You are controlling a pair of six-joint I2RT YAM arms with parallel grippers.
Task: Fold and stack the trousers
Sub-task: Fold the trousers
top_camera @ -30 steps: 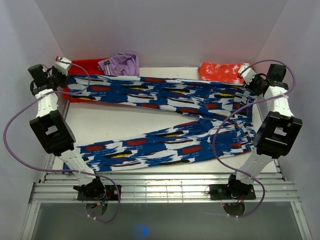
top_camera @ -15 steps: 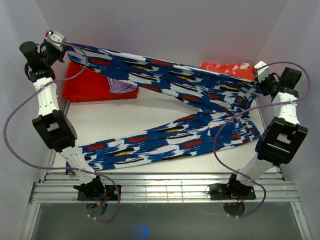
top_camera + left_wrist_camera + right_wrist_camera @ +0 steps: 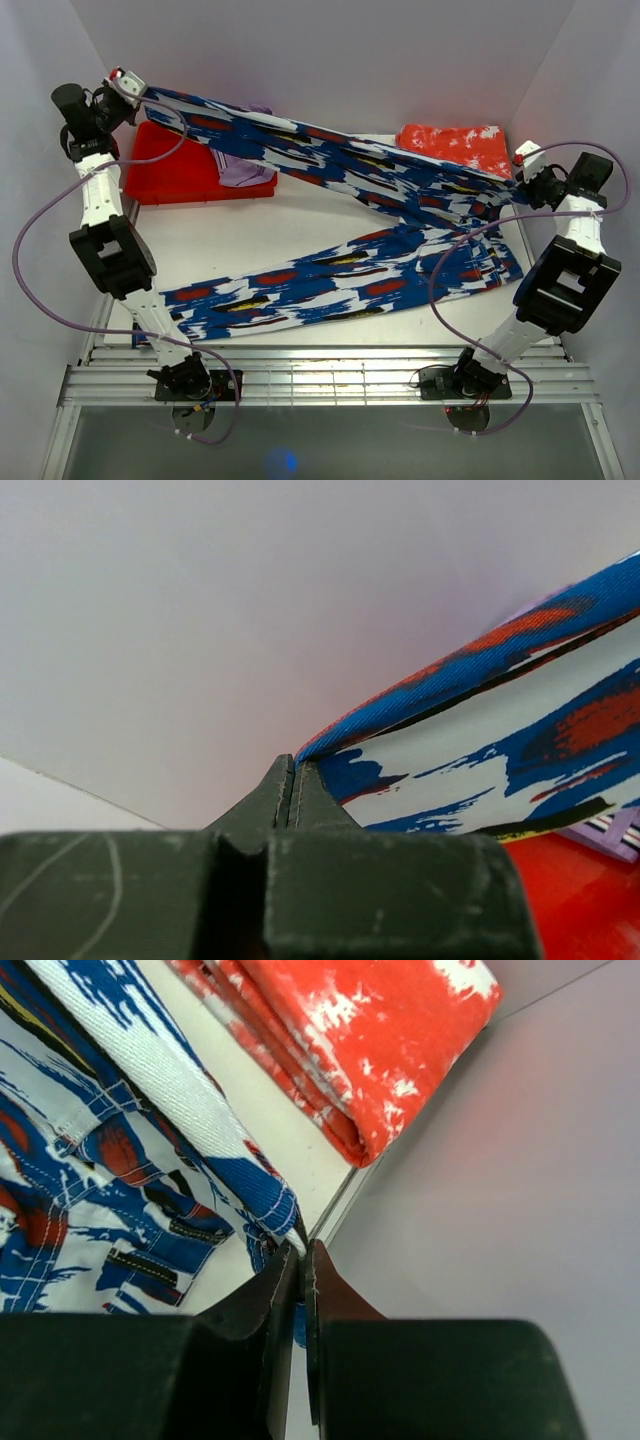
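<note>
The trousers (image 3: 330,165), in a blue, white and black streaked print with red patches, are stretched in the air between my two grippers. One leg is lifted; the other leg (image 3: 290,295) lies on the table. My left gripper (image 3: 125,85) at the far left is shut on the cuff end (image 3: 330,742), raised above the red tray. My right gripper (image 3: 522,160) at the far right is shut on the waistband corner (image 3: 275,1210). The waist part (image 3: 470,255) droops onto the table below it.
A red tray (image 3: 185,170) lies at the back left with a lilac garment (image 3: 245,172) on its right edge. An orange-red garment with white splotches (image 3: 450,142) lies folded at the back right, also in the right wrist view (image 3: 340,1040). White walls close in on both sides.
Both grippers have lifted the far leg off the table and hold it taut in the air. The left gripper rose and moved back; the right gripper moved outward to the right.
</note>
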